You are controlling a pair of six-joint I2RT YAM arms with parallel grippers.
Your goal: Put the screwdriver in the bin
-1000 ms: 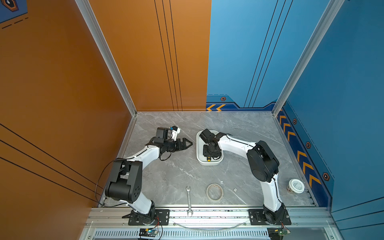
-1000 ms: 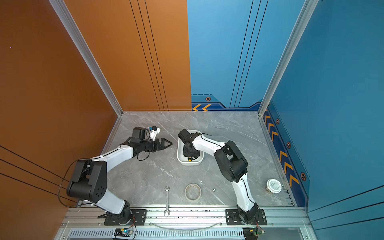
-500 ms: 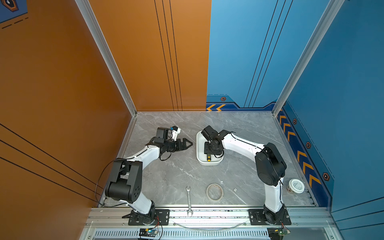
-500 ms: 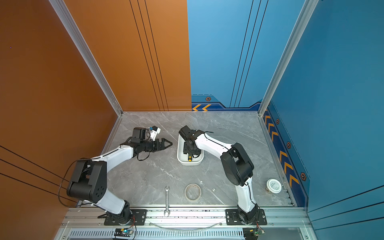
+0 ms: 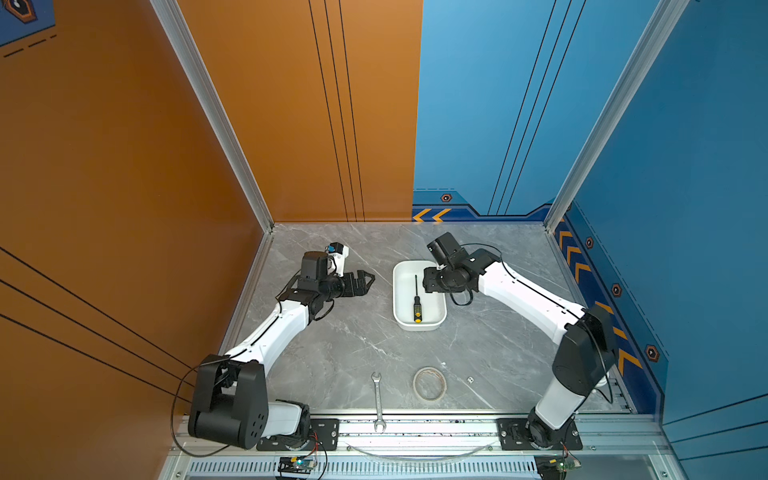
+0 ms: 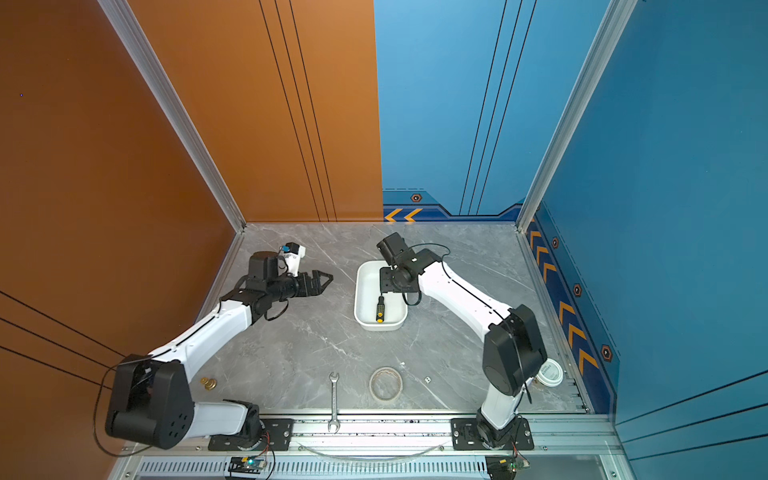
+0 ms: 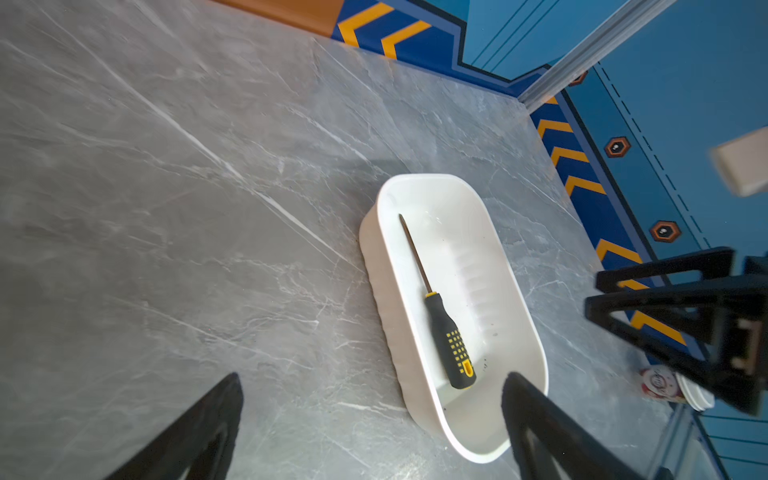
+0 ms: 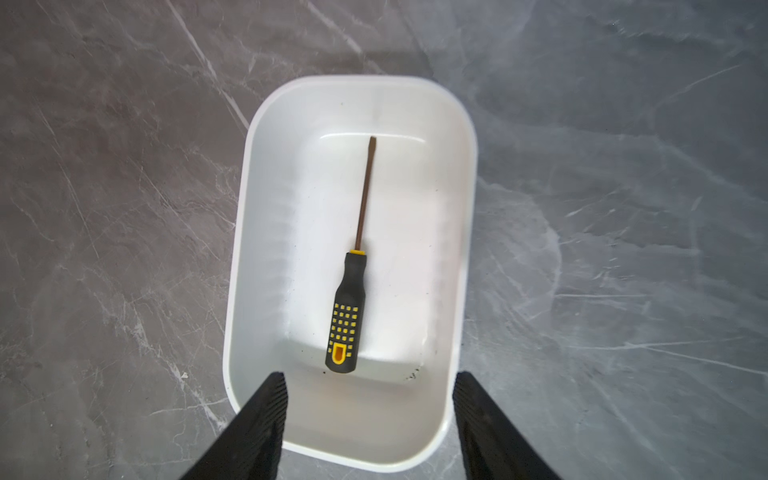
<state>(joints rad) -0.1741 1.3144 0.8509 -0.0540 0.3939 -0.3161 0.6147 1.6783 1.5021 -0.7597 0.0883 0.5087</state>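
Grey marbled table [image 5: 332, 353], boxed by orange wall [image 5: 124, 166] at 9 o'clock and blue wall [image 5: 685, 208] at 3. Since a second ago: drew the right gripper [image 8: 370, 376] up off the bin [image 5: 432, 307] toward its 1 o'clock corner, baring the screwdriver [image 5: 416, 307], flat inside at table centre, handle toward 6. Fingers [image 8: 257, 415] apart, empty, overhanging that corner. Left gripper [image 5: 365, 280] likewise spread, raised slightly, still at the bin's 9 o'clock, apart from it. Near 6: wrench [image 5: 378, 401], tape roll [image 5: 429, 383]; cup [image 6: 549, 372] at 4.
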